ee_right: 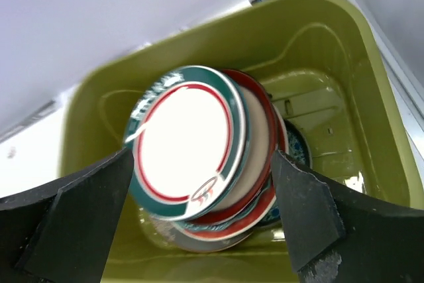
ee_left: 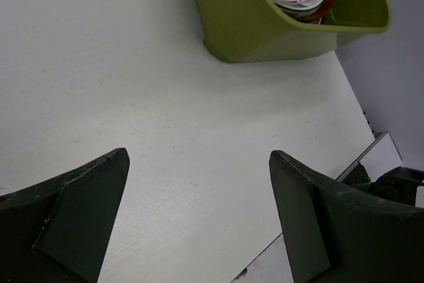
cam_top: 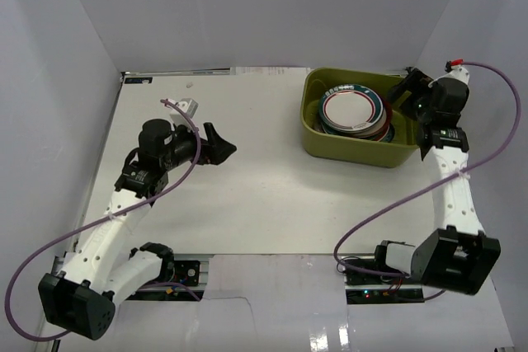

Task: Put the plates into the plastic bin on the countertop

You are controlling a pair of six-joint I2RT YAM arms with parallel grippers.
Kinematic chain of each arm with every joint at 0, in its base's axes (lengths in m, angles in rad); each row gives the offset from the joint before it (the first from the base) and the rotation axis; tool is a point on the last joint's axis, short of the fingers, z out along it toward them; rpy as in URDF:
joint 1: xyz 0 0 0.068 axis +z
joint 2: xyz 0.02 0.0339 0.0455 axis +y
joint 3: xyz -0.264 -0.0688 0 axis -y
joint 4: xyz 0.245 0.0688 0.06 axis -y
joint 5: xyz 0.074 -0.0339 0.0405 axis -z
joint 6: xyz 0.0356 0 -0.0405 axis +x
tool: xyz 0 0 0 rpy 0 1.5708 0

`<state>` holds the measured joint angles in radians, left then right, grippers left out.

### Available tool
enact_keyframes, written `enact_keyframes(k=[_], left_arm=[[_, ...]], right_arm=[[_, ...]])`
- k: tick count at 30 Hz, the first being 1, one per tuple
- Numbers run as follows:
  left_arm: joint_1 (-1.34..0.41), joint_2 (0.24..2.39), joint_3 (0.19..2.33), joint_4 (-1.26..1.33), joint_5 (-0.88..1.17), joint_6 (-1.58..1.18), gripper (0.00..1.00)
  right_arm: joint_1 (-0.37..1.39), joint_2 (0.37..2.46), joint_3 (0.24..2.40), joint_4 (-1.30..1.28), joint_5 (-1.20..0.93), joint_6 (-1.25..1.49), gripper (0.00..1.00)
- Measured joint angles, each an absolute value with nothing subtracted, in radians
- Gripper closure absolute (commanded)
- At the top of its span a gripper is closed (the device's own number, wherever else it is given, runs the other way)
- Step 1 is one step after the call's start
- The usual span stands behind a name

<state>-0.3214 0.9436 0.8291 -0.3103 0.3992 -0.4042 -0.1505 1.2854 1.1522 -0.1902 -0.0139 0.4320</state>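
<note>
From above: a white countertop (cam_top: 247, 204) boxed in by white walls (cam_top: 272, 6), with an olive-green bin (cam_top: 351, 154) at the far right. Inside the bin, a stack of plates (cam_top: 355, 109), the top one white with a teal rim and a red ring. At the bin's far right corner, the right claw (cam_top: 406, 95), beside the stack. Well apart at the left, the left claw (cam_top: 224, 144) above bare countertop, pointing toward the bin.

From the left wrist: two dark fingers (ee_left: 79, 217) spread wide, only countertop between them; bin and plates ahead at the upper right.

From the right wrist: dark fingers (ee_right: 73, 223) spread wide, framing the leaning stack below; plates slightly blurred, resting in the bin, red rims under the top one.
</note>
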Motion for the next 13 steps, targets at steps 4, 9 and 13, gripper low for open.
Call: enact_keyframes(k=[4, 9, 13], left_arm=[[-0.321, 0.919, 0.905, -0.314, 0.407, -0.404, 0.02], [-0.323, 0.884, 1.043, -0.277, 0.414, -0.404, 0.02], [-0.323, 0.834, 1.125, -0.216, 0.410, -0.405, 0.02]], right_arm=[[-0.150, 1.095, 1.074, -0.145, -0.086, 0.436, 0.10], [-0.150, 0.935, 1.048, -0.107, -0.270, 0.457, 0.10], [-0.150, 0.775, 1.049, -0.084, -0.330, 0.472, 0.10]])
